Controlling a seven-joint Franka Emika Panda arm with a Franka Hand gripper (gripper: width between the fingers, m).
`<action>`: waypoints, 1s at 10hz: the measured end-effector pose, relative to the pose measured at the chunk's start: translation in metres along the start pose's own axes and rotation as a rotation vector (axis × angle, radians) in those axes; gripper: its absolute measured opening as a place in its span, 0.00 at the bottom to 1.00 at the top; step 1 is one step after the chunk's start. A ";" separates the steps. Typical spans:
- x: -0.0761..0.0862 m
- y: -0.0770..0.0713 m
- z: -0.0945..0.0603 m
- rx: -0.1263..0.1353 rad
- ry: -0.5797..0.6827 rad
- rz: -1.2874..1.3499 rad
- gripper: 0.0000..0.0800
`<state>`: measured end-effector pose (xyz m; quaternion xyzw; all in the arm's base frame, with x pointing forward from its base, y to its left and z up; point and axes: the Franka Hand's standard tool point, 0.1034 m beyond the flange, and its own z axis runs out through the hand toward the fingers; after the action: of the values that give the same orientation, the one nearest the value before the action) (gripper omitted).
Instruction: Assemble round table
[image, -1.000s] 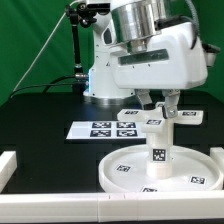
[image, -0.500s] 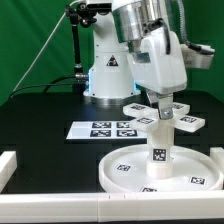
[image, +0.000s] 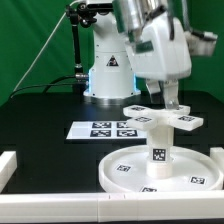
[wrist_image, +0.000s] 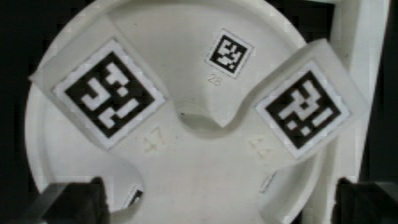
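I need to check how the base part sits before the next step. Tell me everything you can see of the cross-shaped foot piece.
The cross-shaped foot piece looks like white plastic, with flat arms carrying black-and-white square tags. It lies level on top of the upright cylinder leg, which stands in the middle of the rimmed round disc. In the exterior view the pincer stands over one arm; whether it touches cannot be told. In the wrist view two tagged arms show above the disc.

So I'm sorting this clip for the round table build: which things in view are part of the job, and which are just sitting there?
Part of the job:
- round disc
- cylinder leg, upright on the disc
- cross-shaped foot piece, on top of the leg
- hand, at the foot piece

Just sitting there:
- marker board
- white bars along the table's edge
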<state>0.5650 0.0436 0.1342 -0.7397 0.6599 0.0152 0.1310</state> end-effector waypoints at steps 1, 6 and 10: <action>-0.001 -0.002 -0.002 0.005 -0.001 -0.023 0.81; -0.001 0.001 0.004 -0.011 0.005 -0.376 0.81; -0.008 -0.003 0.003 -0.086 0.027 -0.923 0.81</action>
<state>0.5674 0.0524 0.1334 -0.9610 0.2620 -0.0268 0.0849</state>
